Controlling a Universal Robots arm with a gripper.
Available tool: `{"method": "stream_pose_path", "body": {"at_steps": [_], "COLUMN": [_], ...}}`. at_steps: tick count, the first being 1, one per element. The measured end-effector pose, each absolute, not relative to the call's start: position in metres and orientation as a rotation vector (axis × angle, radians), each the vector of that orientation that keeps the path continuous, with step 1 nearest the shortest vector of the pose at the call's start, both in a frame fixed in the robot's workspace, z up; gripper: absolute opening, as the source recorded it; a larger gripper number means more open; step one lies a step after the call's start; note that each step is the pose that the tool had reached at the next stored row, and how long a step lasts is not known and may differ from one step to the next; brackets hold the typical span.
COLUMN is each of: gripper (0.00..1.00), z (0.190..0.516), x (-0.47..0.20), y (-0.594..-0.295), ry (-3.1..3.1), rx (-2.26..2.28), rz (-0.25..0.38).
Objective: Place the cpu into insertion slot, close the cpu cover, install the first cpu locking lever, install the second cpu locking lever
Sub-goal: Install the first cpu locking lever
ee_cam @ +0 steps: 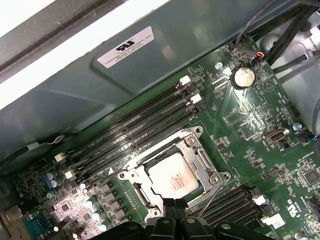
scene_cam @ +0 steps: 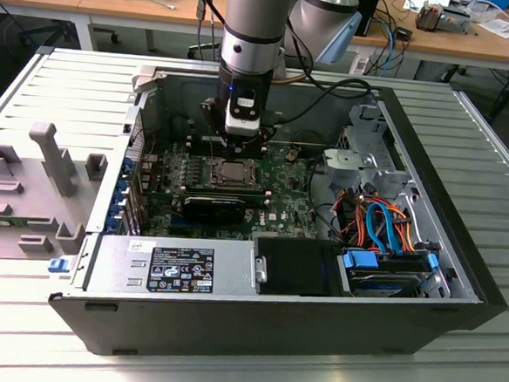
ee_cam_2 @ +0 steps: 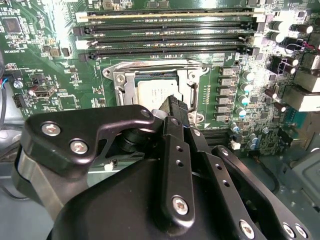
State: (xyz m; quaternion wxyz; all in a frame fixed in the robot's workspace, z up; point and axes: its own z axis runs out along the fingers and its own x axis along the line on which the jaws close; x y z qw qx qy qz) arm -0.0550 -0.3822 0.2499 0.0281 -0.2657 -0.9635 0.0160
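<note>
The cpu (ee_cam: 172, 177), a square silver-grey chip, lies flat in the insertion slot (ee_cam: 131, 175) on the green board; it also shows in the second wrist view as the cpu (ee_cam_2: 152, 92). The silvery cpu cover (ee_cam: 200, 157) lies down around the chip as a frame. One thin wire locking lever (ee_cam: 212, 197) slants away from the slot's corner, and another lever (ee_cam_2: 160, 65) runs along the slot's edge by the memory slots. My gripper (ee_cam: 172, 206) hangs just over the slot's near edge, fingers together and holding nothing I can see. The exterior view puts the gripper (scene_cam: 240, 146) right above the insertion slot (scene_cam: 236, 174).
Long black memory slots (ee_cam: 135, 132) run beside the socket. A black card (scene_cam: 214, 207) stands in front of it. The case's grey wall (ee_cam: 165, 80) rises behind the board. Drive cage and coloured cables (scene_cam: 379, 226) fill the exterior view's right; a grey fixture (scene_cam: 36, 184) sits outside the case at its left.
</note>
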Motion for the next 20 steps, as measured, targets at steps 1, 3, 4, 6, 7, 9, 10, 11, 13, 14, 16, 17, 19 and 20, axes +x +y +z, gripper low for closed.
{"method": "stream_pose_path", "body": {"at_steps": [1, 3, 4, 6, 7, 9, 10, 11, 13, 14, 16, 17, 19, 20], "gripper": [0.11, 0.11, 0.11, 0.11, 0.11, 0.11, 0.11, 0.11, 0.11, 0.11, 0.11, 0.11, 0.11, 0.11], "z": [0.2499, 0.2499, 0.2499, 0.2499, 0.2499, 0.2499, 0.2499, 0.2499, 0.2499, 0.2499, 0.2499, 0.2499, 0.2499, 0.2499], "x": [-0.0550, -0.0550, -0.0550, -0.0550, -0.0550, -0.0550, -0.0550, -0.0550, -0.0550, -0.0550, -0.0550, -0.0550, -0.0550, -0.0550], "y": [-0.3822, -0.3822, -0.3822, -0.3822, -0.3822, -0.3822, -0.3822, -0.3822, -0.3822, -0.3822, -0.3822, -0.3822, -0.3822, -0.3822], "ry": [-2.974, -2.976, -2.977, -2.978, -2.980, -2.982, -2.983, -2.983, -2.985, -2.985, -2.987, -2.988, -2.990, -2.990], "rx": [-0.818, -0.813, -0.809, -0.805, -0.799, -0.791, -0.788, -0.786, -0.781, -0.778, -0.773, -0.769, -0.763, -0.761], "rz": [0.049, 0.049, 0.050, 0.050, 0.050, 0.050, 0.050, 0.050, 0.050, 0.050, 0.051, 0.051, 0.051, 0.051]}}
